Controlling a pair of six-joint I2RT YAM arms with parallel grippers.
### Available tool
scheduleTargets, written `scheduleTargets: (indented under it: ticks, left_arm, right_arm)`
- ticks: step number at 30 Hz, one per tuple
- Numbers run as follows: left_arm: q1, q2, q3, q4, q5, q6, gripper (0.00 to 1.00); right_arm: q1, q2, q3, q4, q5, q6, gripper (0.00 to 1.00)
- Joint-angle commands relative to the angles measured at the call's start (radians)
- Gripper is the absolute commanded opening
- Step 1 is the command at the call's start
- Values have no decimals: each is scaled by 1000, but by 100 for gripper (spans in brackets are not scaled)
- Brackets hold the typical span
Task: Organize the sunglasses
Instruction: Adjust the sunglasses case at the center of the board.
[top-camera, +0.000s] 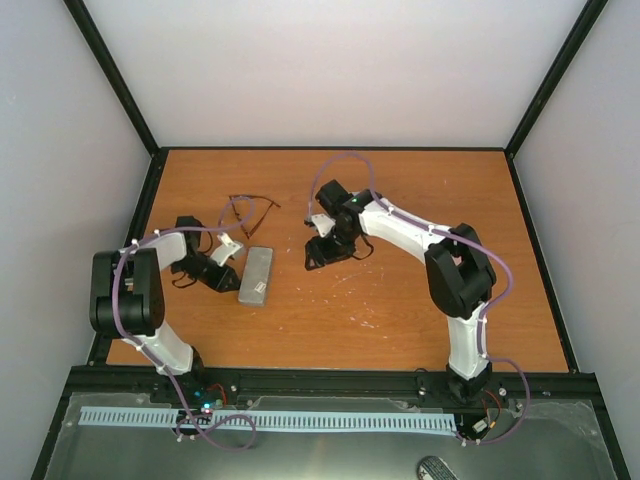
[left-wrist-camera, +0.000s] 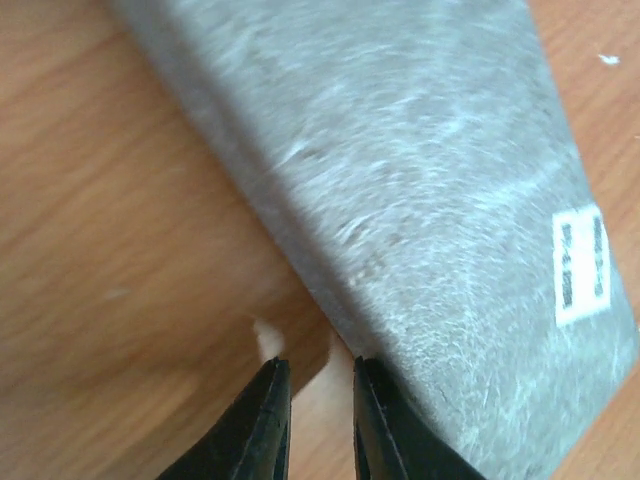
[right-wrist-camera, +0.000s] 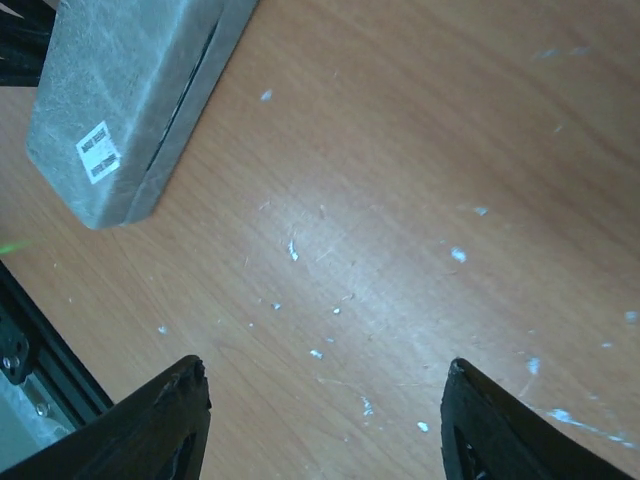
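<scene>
Left gripper, jaws nearly closed and empty, presses against the grey case, probably steadying it. Right gripper, jaws wide and empty, hovers over bare tabletop. Brown wire-framed sunglasses lie just beyond the left jaws.

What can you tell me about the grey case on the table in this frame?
The grey case is an oblong, closed box with a mottled, leather-like grey surface and rounded corners. A seam runs along one long side, and a small white printed label sits near one end. It lies flat on the wooden table, left of centre. The left gripper, jaws nearly together, sits at its edge.
</scene>
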Motion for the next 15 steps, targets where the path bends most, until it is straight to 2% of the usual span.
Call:
scheduleTargets:
  ticks: [1,8,9,10,11,15]
  left_arm:
    - [-72,-55,-38,50,55,-50,19]
    - [-148,-18,-60,208,55,-121,18]
    - [-148,-11,-65,234,40,-125,18]
    - [-148,-4,-73,255,19,-125,18]
    - [-148,0,-81,272,-8,-118,18]
    - [-144,-12,-136,332,-82,-107,17]
  right_arm:
    - [33,-1,-58,60,-40,31,62]
    - [81,48,-106,173,27,20,70]
    - [84,59,-102,191,31,11,73]
    - [88,71,-90,201,37,-6,95]
    - [94,91,-67,202,49,-24,99]
    - [129,140,15,199,143,-85,100]
